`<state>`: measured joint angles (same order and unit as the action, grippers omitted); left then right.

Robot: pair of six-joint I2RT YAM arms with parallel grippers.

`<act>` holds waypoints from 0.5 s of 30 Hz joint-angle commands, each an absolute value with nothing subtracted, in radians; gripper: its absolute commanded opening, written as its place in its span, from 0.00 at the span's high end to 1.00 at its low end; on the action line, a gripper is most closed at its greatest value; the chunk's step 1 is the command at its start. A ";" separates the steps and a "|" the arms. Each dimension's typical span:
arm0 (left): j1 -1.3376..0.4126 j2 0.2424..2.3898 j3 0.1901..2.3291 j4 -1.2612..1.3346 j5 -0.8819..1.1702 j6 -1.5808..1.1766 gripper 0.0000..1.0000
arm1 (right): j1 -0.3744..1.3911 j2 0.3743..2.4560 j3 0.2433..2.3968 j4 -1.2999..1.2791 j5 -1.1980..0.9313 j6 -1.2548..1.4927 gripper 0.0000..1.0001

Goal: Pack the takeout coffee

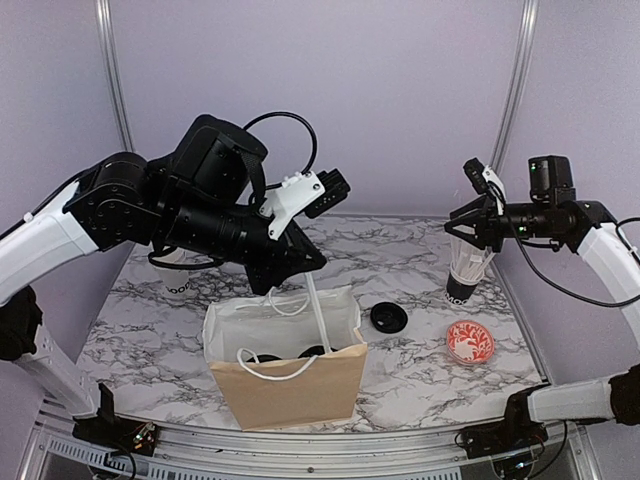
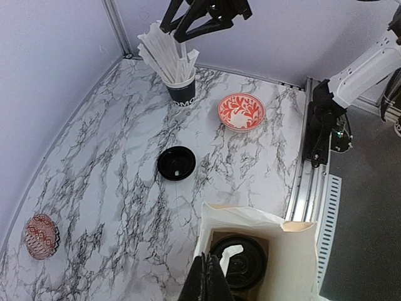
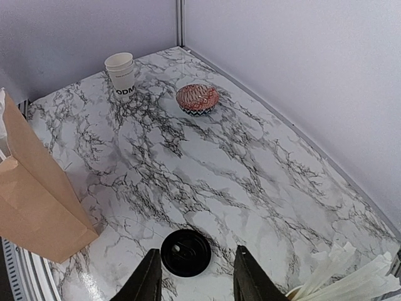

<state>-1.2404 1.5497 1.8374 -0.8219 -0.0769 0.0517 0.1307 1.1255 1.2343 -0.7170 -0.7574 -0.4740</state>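
Left gripper point(image 2: 203, 282) closed, angled down over bag point(image 1: 290, 385); right gripper point(image 3: 197, 254) apart, hovering above sticks point(image 1: 470, 262)

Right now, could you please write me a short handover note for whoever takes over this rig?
Left gripper: shut, over the open paper bag.
Right gripper: open, empty, just above the cup of white sticks.
In the bag: one lidded coffee cup for certain; the top view suggests a second.
On the table: an unlidded white cup at back left, a loose black lid mid-table.
Left to do: probably lid that cup and bag it.
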 commanded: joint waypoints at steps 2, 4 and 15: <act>-1.316 1.477 1.819 -0.814 -0.094 0.035 1.00 | 0.123 1.119 1.233 -0.693 -0.762 -0.477 0.63; -1.340 1.447 1.760 -0.766 -0.121 0.025 1.00 | 0.124 1.124 1.235 -0.691 -0.762 -0.475 0.63; -1.394 1.279 1.476 -0.632 -0.189 -0.112 0.97 | 0.124 1.156 1.250 -0.689 -0.774 -0.468 0.63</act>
<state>-1.3865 1.3380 1.5280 -0.6735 -0.1406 -0.0555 0.1307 1.1431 1.2308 -0.7101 -0.7589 -0.4728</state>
